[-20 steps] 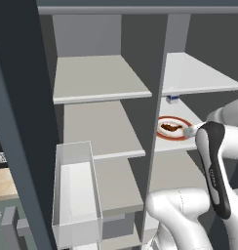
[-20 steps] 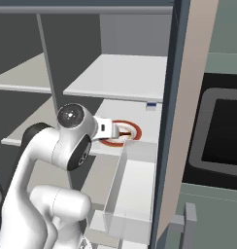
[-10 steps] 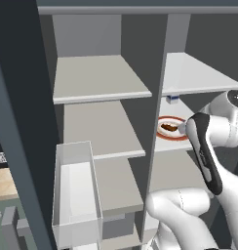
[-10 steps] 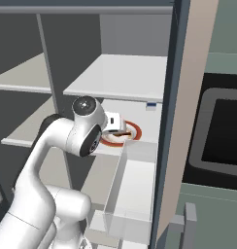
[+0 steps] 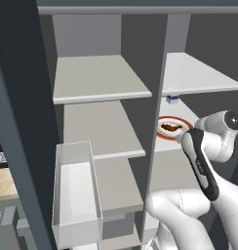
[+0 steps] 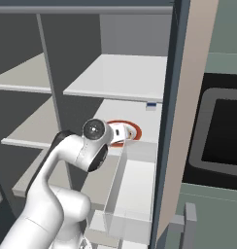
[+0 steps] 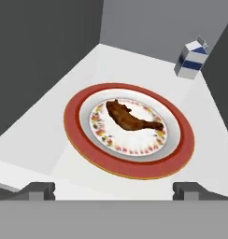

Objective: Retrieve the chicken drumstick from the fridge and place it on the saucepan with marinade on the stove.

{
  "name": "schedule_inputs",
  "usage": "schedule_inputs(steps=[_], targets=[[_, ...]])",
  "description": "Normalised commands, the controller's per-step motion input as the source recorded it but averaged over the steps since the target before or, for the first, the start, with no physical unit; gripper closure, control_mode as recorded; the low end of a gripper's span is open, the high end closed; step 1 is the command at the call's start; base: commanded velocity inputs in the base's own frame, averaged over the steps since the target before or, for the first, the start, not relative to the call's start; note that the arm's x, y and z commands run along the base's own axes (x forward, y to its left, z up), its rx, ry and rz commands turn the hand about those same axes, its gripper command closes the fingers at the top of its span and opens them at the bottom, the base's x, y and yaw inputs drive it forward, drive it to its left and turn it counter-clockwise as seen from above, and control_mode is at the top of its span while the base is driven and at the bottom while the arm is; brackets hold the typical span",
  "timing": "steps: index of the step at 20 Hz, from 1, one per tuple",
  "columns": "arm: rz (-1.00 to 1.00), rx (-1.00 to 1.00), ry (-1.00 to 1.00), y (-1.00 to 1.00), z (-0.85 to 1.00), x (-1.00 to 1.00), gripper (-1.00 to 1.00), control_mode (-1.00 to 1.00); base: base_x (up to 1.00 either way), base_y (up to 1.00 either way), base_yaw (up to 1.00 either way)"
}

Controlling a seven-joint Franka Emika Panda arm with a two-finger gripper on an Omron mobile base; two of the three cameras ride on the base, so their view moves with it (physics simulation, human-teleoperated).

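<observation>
The fridge [image 5: 23,122] stands open around the arm, and the shelf [image 7: 64,88] that carries the plate runs out ahead of and below the jaws. On that shelf the red-rimmed plate [image 7: 88,154] lies just ahead of the jaws, centred between the 2 tips. The drumstick [image 7: 132,120] lies on the plate's middle, ahead of the jaws and apart from them, its long axis running across the gap and slanting a little. A small carton [image 7: 190,59] stands well beyond, to the far right. The jaws [image 7: 113,190] are wide open and hold nothing. Likely risks: if the jaws descend too steeply, 1 tip may strike the plate rim and push the plate back; if they close off-centre on the slanted, tapering drumstick, it may roll or slip free.
</observation>
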Motion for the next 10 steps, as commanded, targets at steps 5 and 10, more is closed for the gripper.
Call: schedule_inputs(steps=[5, 10], targets=[[0.0, 0.0, 0.11, 0.0, 0.0, 0.41, -1.0, -1.0, 0.0, 0.0, 0.0], [0.0, 0.0, 0.15, 0.0, 0.01, 0.4, -1.0, -1.0, 0.0, 0.0, 0.0]])
